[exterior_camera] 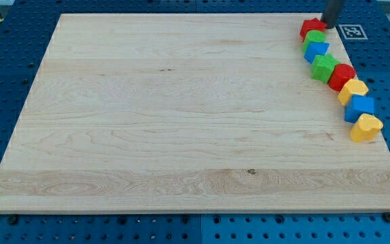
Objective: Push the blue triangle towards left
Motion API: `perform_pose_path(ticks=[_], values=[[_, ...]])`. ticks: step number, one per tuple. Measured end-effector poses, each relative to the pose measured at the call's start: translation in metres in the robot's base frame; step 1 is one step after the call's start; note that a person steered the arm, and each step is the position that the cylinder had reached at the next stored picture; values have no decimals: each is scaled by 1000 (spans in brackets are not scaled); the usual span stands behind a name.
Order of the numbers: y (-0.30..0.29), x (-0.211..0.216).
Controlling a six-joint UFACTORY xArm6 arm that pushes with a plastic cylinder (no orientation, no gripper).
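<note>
Here we are at the view's top right corner, and my tip is down at the edge of the wooden surface, pressed right up against the red block, or so close that no gap shows. No pincer comes into view, only the straight dark rod, so there is nothing to call apart or together. From my tip a crooked chain of blocks runs off toward the view's bottom right. Just below and left of my tip, tucked under the red block, sits a green block, and touching that from below is the blue triangle, wedge-like as far as its shape can be read, two blocks down from my tip and a little to its left. Further below my tip comes a second green block, then another red block, a yellow block, a squarish blue block, and, farthest from my tip, a rounded yellow block hard by the surface's right edge. Just right of my tip lies a black-and-white marker tag.
</note>
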State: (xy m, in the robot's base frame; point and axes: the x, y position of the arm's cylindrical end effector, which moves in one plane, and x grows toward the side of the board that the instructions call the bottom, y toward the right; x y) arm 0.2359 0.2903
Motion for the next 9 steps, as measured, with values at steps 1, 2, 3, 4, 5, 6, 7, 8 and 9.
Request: perform_pose_path(ticks=[1, 2, 3, 4, 5, 6, 7, 8, 9], values=[[16, 18], [16, 22], [26, 44], [48, 86], [49, 94], [49, 94], [49, 98], [44, 100], [26, 100]])
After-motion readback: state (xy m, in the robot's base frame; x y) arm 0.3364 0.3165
